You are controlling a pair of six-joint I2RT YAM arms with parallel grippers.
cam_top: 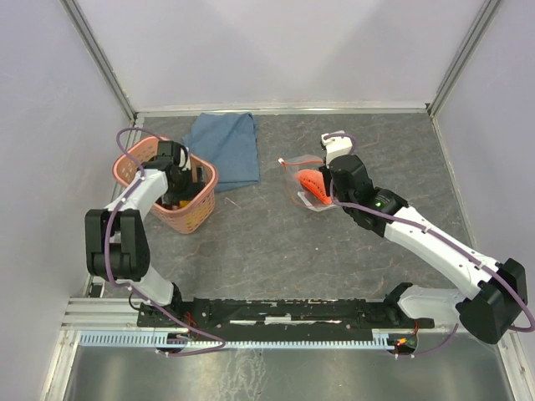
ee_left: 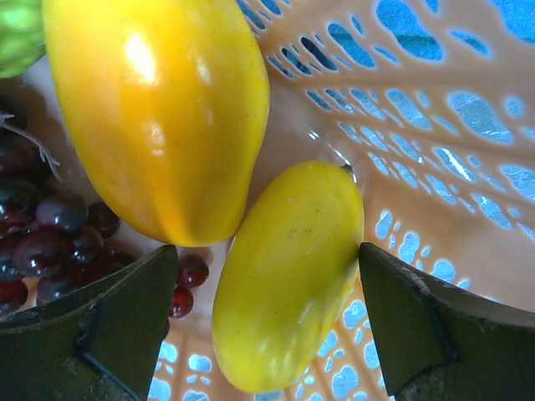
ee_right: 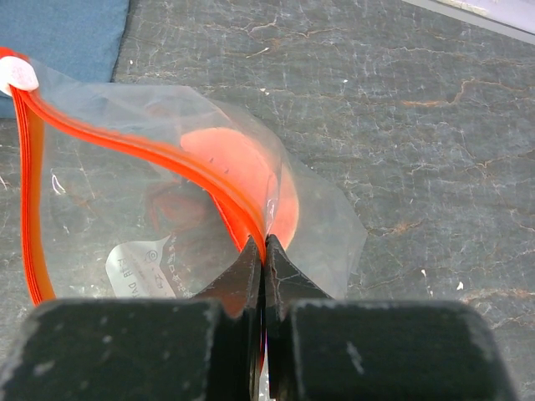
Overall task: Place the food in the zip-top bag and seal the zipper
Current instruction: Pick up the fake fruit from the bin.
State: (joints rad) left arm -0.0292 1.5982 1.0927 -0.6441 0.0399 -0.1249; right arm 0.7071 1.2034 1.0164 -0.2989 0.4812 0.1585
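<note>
My left gripper (ee_left: 267,284) is open inside the pink basket (cam_top: 149,150), its jaws either side of a small yellow fruit (ee_left: 288,276) without touching it. A larger yellow-orange fruit (ee_left: 159,109) lies above it, a dark grape bunch (ee_left: 50,242) to the left, a green piece (ee_left: 18,33) at the top left corner. My right gripper (ee_right: 264,246) is shut on the orange-red zipper (ee_right: 150,154) of the clear zip-top bag (ee_right: 100,217), holding its mouth open. An orange piece (ee_right: 242,175) lies inside the bag. The bag (cam_top: 309,185) sits mid-table in the top view.
A folded blue cloth (cam_top: 224,146) lies behind the basket, between it and the bag. The dark stone-pattern tabletop (cam_top: 276,242) stretches in front. Walls and a metal frame bound the table.
</note>
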